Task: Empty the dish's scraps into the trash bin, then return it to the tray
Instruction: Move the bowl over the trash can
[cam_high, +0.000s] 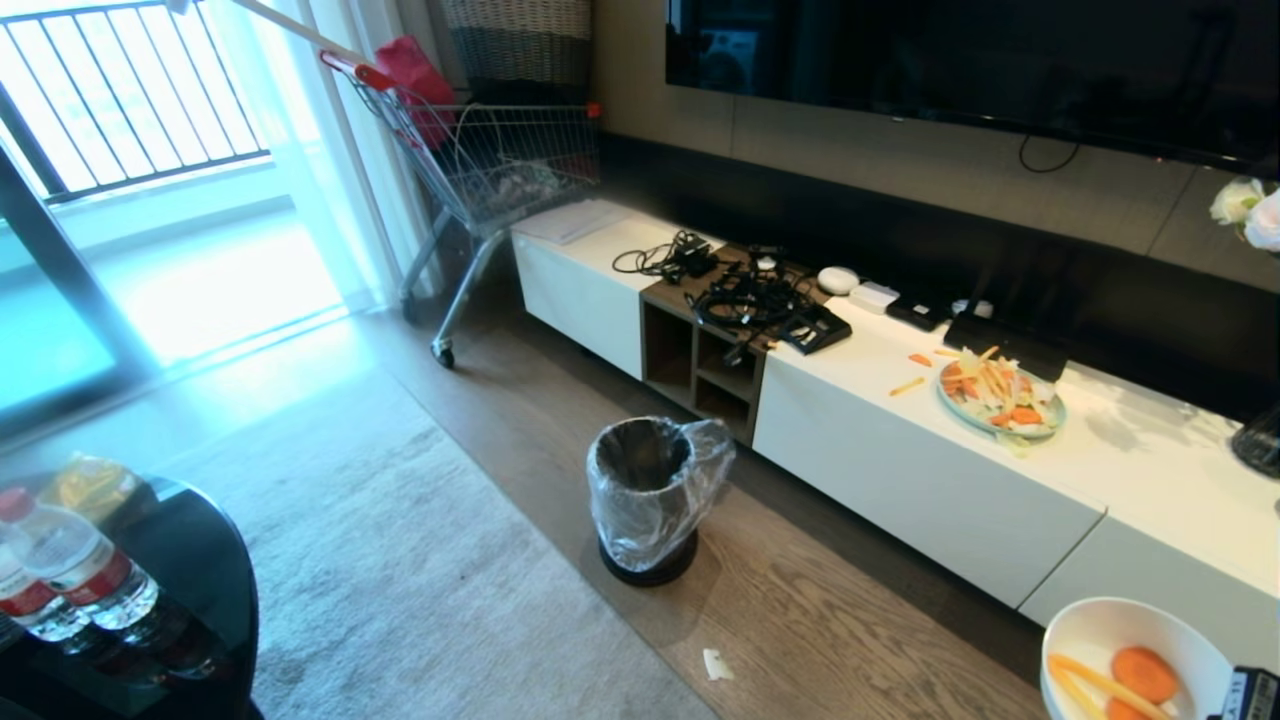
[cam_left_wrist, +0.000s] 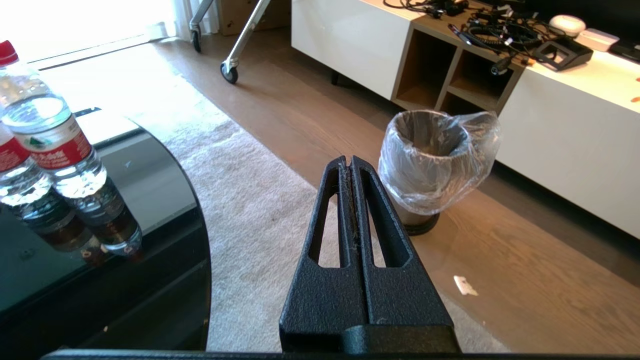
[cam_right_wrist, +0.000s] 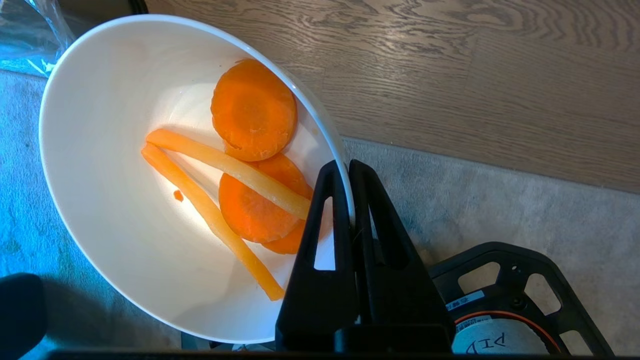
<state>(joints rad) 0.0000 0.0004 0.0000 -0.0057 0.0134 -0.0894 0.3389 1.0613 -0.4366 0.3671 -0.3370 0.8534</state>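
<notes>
The right pincer (cam_right_wrist: 348, 172) is clamped tight on the rim of the dish (cam_right_wrist: 125, 200), one finger inside, one outside. The dish sits low at the near right of the head view, well apart from the trash bin (cam_high: 650, 490), which stands on the wooden floor to the left and farther off. The scraps (cam_right_wrist: 240, 175) lie in the bowl's bottom. The step in hand looks like carrying: keep the dish level until its lip is over the bin's open mouth, then tip it away from the grip. The left pincer (cam_left_wrist: 351, 165) is closed and empty, hanging idle.
</notes>
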